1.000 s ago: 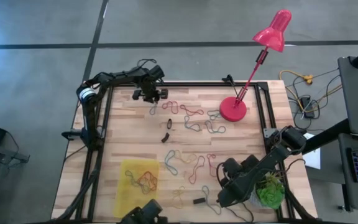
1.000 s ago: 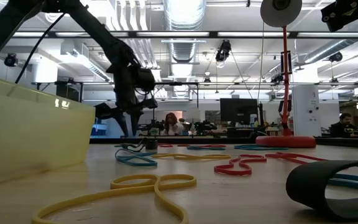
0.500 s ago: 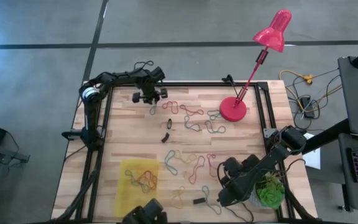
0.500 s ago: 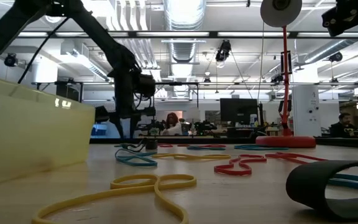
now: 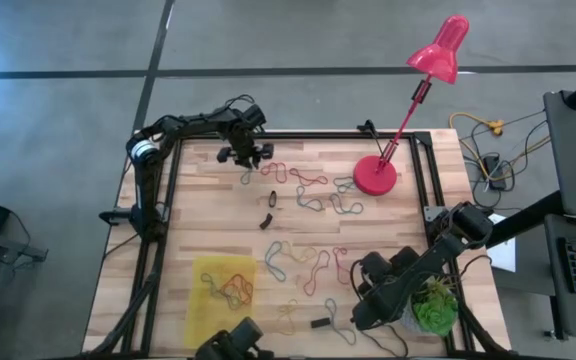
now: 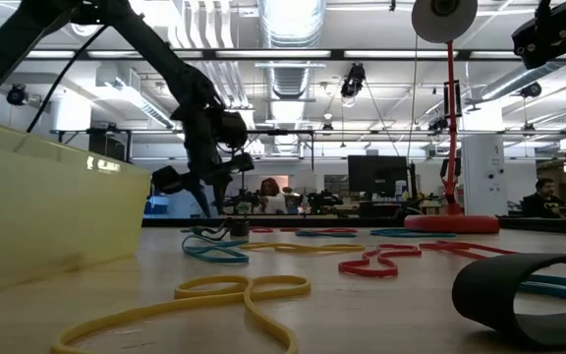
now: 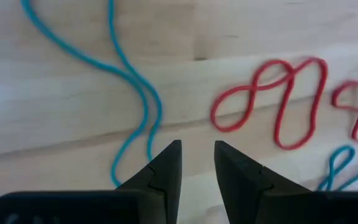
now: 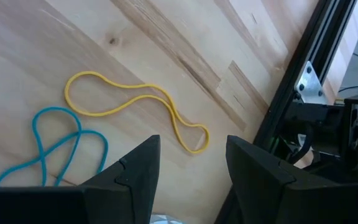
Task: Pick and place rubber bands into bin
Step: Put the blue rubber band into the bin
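Yellow bin (image 5: 223, 290) holds tangled bands (image 5: 234, 289); more litter the wood table (image 5: 198, 215). Left pincer (image 5: 245, 155) slightly parted, empty; right pincer (image 5: 368, 300) open, empty.

Even bright overhead light; low-view foreground blurred.

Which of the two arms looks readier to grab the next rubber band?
Probably the left. Its gripper hovers over the table's far end with jaws slightly apart, a blue band just ahead. The right gripper waits near the plant, jaws open.
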Controlling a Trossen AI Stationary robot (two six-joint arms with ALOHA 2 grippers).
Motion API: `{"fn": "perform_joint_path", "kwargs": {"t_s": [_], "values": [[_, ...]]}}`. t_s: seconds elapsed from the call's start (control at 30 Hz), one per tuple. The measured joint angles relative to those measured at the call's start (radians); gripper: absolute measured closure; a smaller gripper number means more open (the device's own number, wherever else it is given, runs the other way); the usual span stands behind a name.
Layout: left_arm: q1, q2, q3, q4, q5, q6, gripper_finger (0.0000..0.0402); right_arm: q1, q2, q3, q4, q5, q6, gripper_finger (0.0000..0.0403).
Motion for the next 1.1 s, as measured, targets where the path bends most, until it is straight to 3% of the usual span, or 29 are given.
{"fn": "perform_joint_path", "kwargs": {"t_s": [0.27,0.53,0.7,1.1], "values": [[0.001,-0.022,0.063,-0.027,-0.150,0.061,0.0323,0.000,-0.012,-0.001,0.000,-0.005,-0.041,0.0232],[-0.056,-0.079,-0.011,-0.261,-0.141,0.184,0.0323,0.000,-0.054,-0.031,-0.001,-0.004,0.008,0.0232],[-0.051,-0.069,-0.112,-0.207,-0.037,0.194,0.0323,0.000,-0.077,-0.074,0.001,-0.004,0.015,0.0232],[-0.002,-0.044,-0.146,-0.129,-0.040,0.149,0.0323,0.000,-0.118,-0.089,0.001,-0.004,0.006,0.0232]]}}
